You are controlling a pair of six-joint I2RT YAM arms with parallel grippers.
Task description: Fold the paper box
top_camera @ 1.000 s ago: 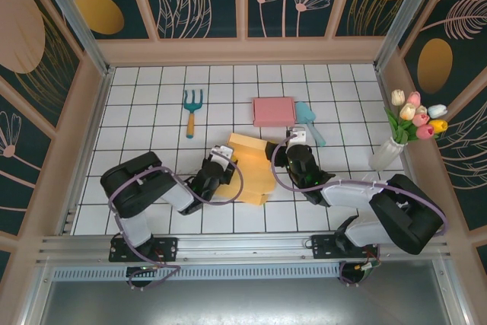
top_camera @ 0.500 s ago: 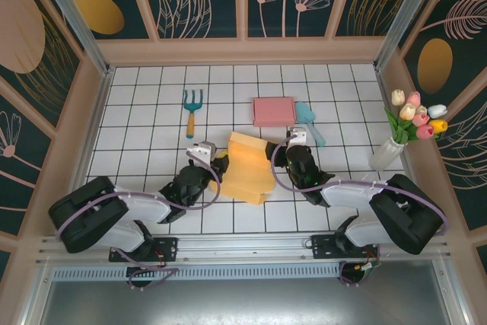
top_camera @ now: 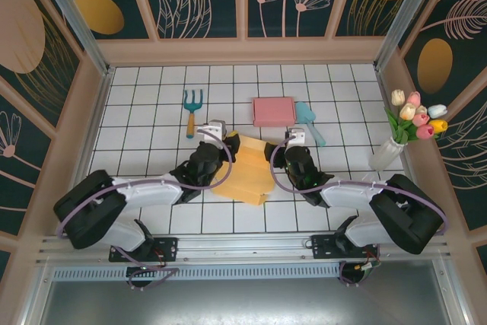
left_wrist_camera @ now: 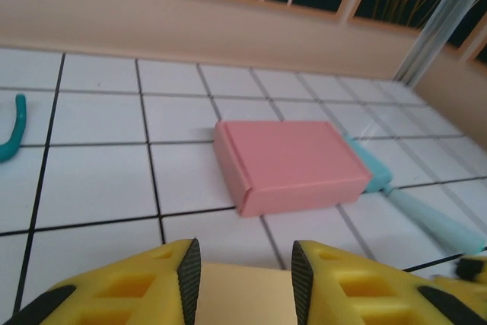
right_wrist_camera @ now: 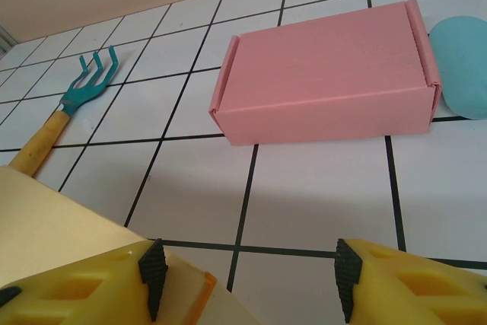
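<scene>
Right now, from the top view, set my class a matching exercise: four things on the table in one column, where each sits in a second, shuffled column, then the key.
Things
1. pink box
2. hand fork
3. yellow paper sheet
4. vase of tulips

Places
a. at the right edge of the table
b. closest to its near edge
c. right beside the teal scoop
d. furthest left of the four

Pairs: 1-c, 2-d, 3-b, 4-a

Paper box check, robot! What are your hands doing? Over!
Left gripper open at far edge of paper box. Right gripper open, at its right side. Box lies mostly flat. Pink box beyond, clear of it.
</scene>
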